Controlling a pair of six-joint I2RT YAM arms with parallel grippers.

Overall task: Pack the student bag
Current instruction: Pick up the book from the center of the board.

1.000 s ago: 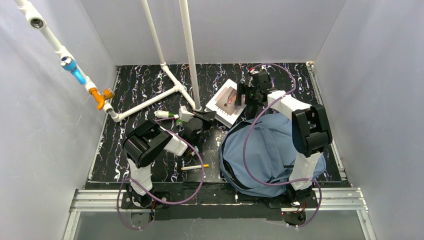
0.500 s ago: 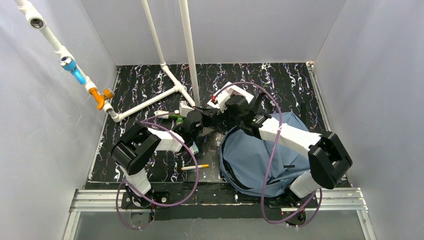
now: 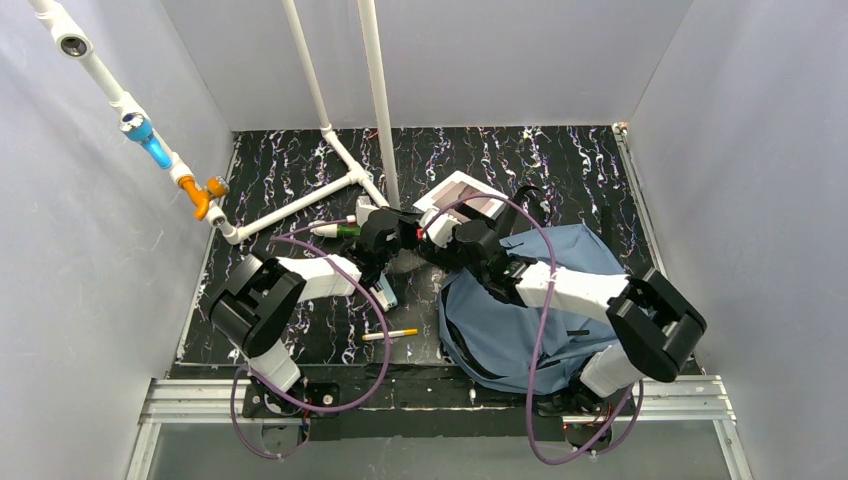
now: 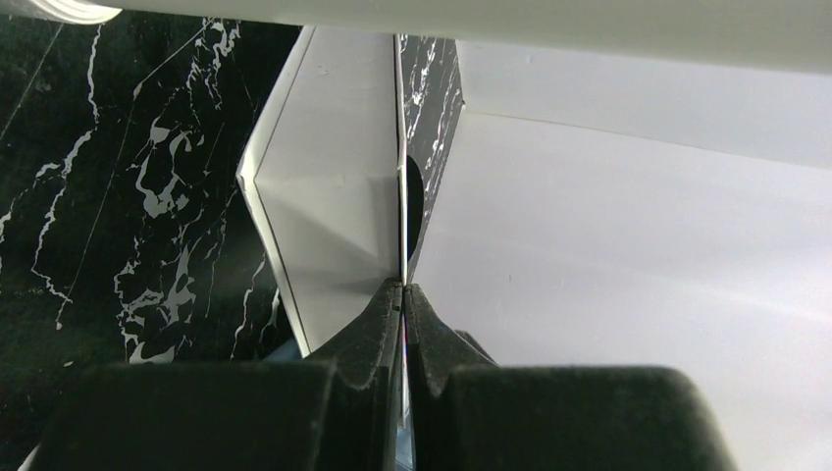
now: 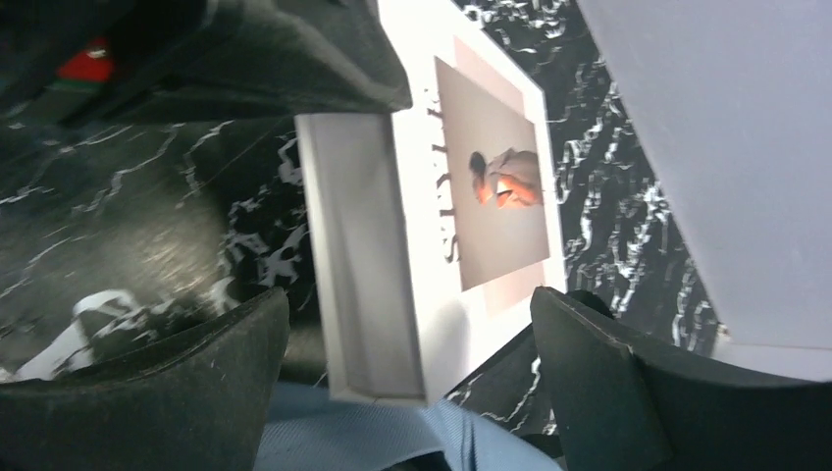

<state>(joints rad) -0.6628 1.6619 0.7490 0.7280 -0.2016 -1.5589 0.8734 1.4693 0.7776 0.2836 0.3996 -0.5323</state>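
The slate-blue student bag lies at the near right of the table, and its fabric shows at the bottom of the right wrist view. A white book with a picture on its cover lies just beyond the bag. My left gripper is shut on a thin white edge of the book, which sits between its pads. My right gripper is open. In the right wrist view it straddles the near corner of the book just above the bag.
A yellow pencil lies near the front edge, left of the bag. A green marker and white pipes lie at the far left. Grey walls close in the sides. Purple cables loop over both arms.
My right arm has moved a short way from the book's right side to the book's near corner. My left arm has stayed at the book and risen a little.
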